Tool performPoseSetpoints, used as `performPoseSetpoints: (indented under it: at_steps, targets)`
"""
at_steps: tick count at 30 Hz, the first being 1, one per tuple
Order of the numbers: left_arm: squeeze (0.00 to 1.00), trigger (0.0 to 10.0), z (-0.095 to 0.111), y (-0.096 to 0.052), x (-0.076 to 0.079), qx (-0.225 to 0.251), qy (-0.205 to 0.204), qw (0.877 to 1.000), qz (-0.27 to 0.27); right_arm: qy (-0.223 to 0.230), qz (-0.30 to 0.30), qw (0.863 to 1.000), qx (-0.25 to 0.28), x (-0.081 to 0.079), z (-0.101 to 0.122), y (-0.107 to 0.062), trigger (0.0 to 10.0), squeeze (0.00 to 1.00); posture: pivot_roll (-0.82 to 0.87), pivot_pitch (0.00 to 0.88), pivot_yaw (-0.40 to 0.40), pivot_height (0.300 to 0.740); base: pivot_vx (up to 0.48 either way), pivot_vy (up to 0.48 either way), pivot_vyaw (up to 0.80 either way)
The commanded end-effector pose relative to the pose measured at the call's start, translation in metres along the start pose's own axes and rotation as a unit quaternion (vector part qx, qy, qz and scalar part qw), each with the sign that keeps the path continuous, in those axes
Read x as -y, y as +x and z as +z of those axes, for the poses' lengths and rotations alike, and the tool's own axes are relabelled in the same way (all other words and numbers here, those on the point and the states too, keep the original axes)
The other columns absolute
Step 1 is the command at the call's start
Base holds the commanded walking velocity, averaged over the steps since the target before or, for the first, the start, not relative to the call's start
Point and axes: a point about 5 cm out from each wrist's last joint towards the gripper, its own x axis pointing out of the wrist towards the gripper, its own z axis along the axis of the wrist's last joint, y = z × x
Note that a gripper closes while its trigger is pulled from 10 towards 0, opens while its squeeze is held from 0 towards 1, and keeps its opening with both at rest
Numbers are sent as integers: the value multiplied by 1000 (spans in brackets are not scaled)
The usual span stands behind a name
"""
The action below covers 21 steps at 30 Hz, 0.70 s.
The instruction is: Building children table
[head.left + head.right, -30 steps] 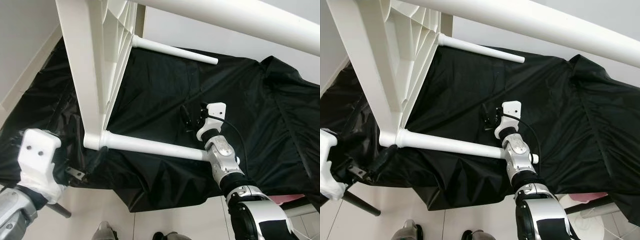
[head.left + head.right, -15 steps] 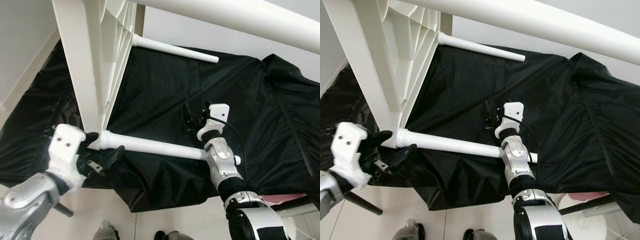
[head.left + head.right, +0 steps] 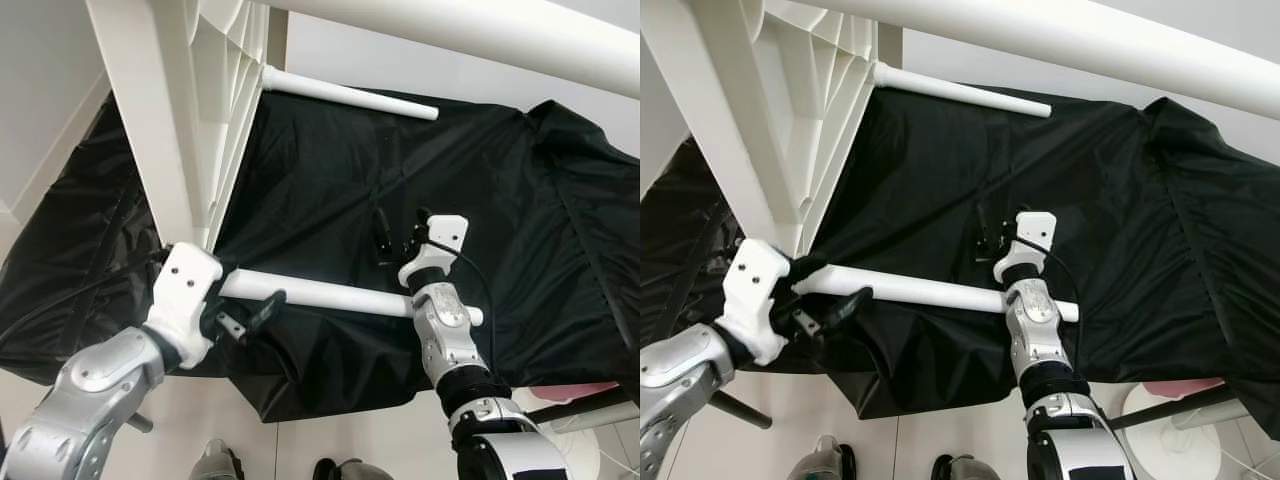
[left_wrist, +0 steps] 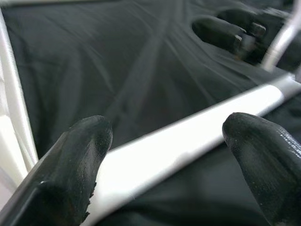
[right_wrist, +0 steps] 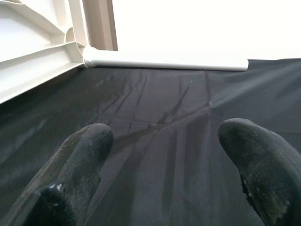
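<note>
Table [image 3: 165, 110]: white plastic kids' table, tipped on its side over a black sheet [image 3: 330, 170]; ribbed underside faces the robot's right. Top edge and one more leg [image 3: 480, 30] run close past the head cam.
Near leg [image 3: 330, 295]: white tube, lies level just over the sheet, root end at the table corner, free end toward the R arm.
Far leg [image 3: 350, 95]: same tube type, seated at the far corner, sticks out over the sheet.
L gripper [image 3: 222, 312]: at root end of near leg, beside the corner socket. Fingers spread, straddling the tube; wrist view has the tube running between both pads [image 4: 80, 155], no clamp yet.
R gripper [image 3: 398, 232]: hovers over the sheet past the near leg's free end, aimed at far leg. Fingers [image 5: 80, 160] apart, nothing between them.
Handling (est.): hollow moulded plastic, so light and stiff; smooth gloss finish, prob. slippery under rubber pads; round section may roll in a two-finger pinch. Ribs thin, avoid levering on them.
Grip pt (est.): near leg close to socket w/ L for control of seating; steady free end w/ R if it swings.
Risk: table on edge, push along leg axis could tip it.
Floor [image 3: 320, 440]: pale tiles below sheet edge.
</note>
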Motion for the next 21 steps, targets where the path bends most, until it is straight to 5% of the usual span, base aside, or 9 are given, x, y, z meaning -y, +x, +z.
performPoseSetpoints:
  at_steps: [1, 14, 21]
  targets:
    - [0, 10000, 5, 12, 1, 31, 13, 999, 19, 9, -17, 1000, -3, 5, -1, -5, 10000, 0, 123, 140, -80, 740, 0, 0, 0]
    - [0, 10000, 1, 50, 3, 59, -49, 997, 33, -26, -40, 998, 41, 3, 23, -13, 10000, 0, 45, 130, -46, 740, 0, 0, 0]
    - [0, 10000, -6, 64, -4, 74, -48, 993, 78, -29, -49, 998, 41, 5, 29, -25, 10000, 0, 12, 117, -41, 740, 0, 0, 0]
